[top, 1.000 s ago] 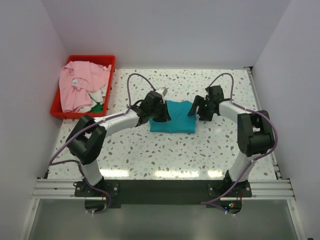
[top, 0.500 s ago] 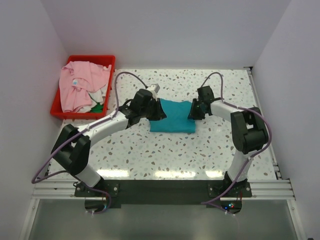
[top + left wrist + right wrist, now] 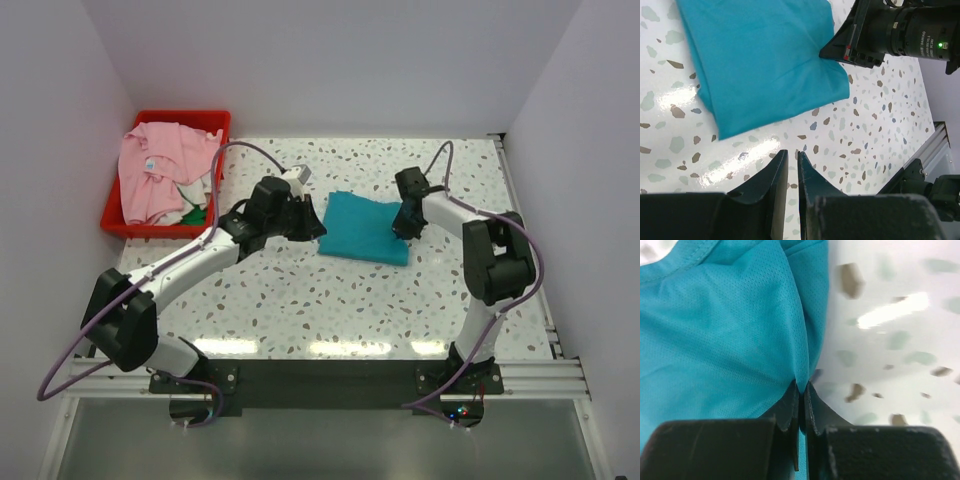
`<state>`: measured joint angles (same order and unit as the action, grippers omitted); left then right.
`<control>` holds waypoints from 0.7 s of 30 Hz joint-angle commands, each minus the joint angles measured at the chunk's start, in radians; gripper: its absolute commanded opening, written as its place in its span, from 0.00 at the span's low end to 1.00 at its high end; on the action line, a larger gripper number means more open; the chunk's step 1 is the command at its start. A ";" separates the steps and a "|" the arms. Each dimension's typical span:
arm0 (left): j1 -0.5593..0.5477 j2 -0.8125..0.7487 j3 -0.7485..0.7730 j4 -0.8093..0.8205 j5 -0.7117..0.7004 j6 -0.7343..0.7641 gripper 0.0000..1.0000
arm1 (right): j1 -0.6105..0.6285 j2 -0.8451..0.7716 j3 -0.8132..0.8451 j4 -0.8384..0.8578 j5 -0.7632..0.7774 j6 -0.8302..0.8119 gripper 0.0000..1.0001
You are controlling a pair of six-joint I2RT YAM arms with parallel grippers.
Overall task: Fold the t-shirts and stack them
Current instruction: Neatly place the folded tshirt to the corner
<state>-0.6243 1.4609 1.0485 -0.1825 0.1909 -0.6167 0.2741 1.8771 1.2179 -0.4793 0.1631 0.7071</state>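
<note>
The teal t-shirt (image 3: 363, 227) lies folded into a rectangle at mid-table, slightly askew. My right gripper (image 3: 404, 222) is at its right edge, shut on a pinch of the teal cloth (image 3: 740, 330); the right fingertips (image 3: 801, 385) meet on the fold. My left gripper (image 3: 312, 226) hovers just off the shirt's left edge. In the left wrist view its jaws (image 3: 792, 154) are all but shut, a thin slit with only table behind it, a little short of the teal t-shirt (image 3: 760, 60). The pink t-shirt (image 3: 150, 178) lies crumpled in the bin.
The red bin (image 3: 180, 115) stands at the table's back left and also holds white and green cloth (image 3: 195, 207). White walls close in the left, back and right sides. A rail (image 3: 320, 375) runs along the near edge by the arm bases.
My right gripper has closed on the teal shirt's right edge. The shirt has slid right and turned a little. My left gripper has drawn back left, off the shirt.
</note>
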 commanded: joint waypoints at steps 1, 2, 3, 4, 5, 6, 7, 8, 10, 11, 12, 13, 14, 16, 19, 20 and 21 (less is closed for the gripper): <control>0.006 -0.040 -0.004 -0.015 0.038 0.044 0.18 | -0.044 -0.010 0.061 -0.220 0.251 0.153 0.00; 0.006 -0.040 -0.004 -0.017 0.044 0.046 0.18 | -0.052 -0.004 0.086 -0.269 0.288 0.187 0.00; 0.005 -0.040 -0.004 -0.020 0.054 0.048 0.18 | -0.064 0.013 0.112 -0.380 0.355 0.240 0.00; 0.006 -0.040 -0.005 -0.020 0.062 0.049 0.18 | -0.068 0.019 0.149 -0.434 0.399 0.279 0.00; 0.005 -0.040 -0.005 -0.021 0.067 0.049 0.18 | -0.079 0.020 0.157 -0.488 0.433 0.320 0.00; 0.006 -0.040 -0.007 -0.021 0.079 0.051 0.18 | -0.104 0.019 0.160 -0.578 0.459 0.403 0.00; 0.005 -0.040 -0.007 -0.021 0.084 0.052 0.18 | -0.117 0.004 0.144 -0.606 0.486 0.429 0.00; 0.005 -0.039 -0.005 -0.021 0.088 0.054 0.18 | -0.136 -0.007 0.131 -0.628 0.486 0.455 0.00; 0.006 -0.036 -0.002 -0.025 0.099 0.057 0.18 | -0.196 -0.057 0.065 -0.670 0.480 0.526 0.00; 0.005 -0.034 -0.002 -0.025 0.107 0.057 0.18 | -0.217 -0.076 0.039 -0.698 0.481 0.555 0.00; 0.006 -0.033 -0.001 -0.023 0.120 0.060 0.18 | -0.264 -0.093 -0.010 -0.715 0.478 0.606 0.00; 0.005 -0.031 -0.001 -0.025 0.125 0.058 0.18 | -0.274 -0.116 -0.036 -0.722 0.475 0.621 0.00; 0.005 -0.033 -0.001 -0.026 0.131 0.060 0.18 | -0.318 -0.157 -0.063 -0.725 0.469 0.637 0.00; 0.003 -0.030 -0.001 -0.026 0.142 0.063 0.18 | -0.384 -0.226 -0.125 -0.731 0.469 0.655 0.00; 0.003 -0.031 -0.002 -0.031 0.160 0.064 0.17 | -0.479 -0.272 -0.172 -0.754 0.481 0.660 0.00; 0.003 -0.033 -0.002 -0.032 0.163 0.066 0.17 | -0.505 -0.283 -0.179 -0.762 0.481 0.658 0.00; 0.003 -0.033 -0.004 -0.032 0.165 0.064 0.17 | -0.557 -0.303 -0.187 -0.775 0.480 0.657 0.00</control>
<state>-0.6239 1.4483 1.0485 -0.2150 0.3153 -0.5812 -0.2085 1.6321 1.0504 -1.1831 0.5861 1.2934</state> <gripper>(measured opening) 0.177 0.026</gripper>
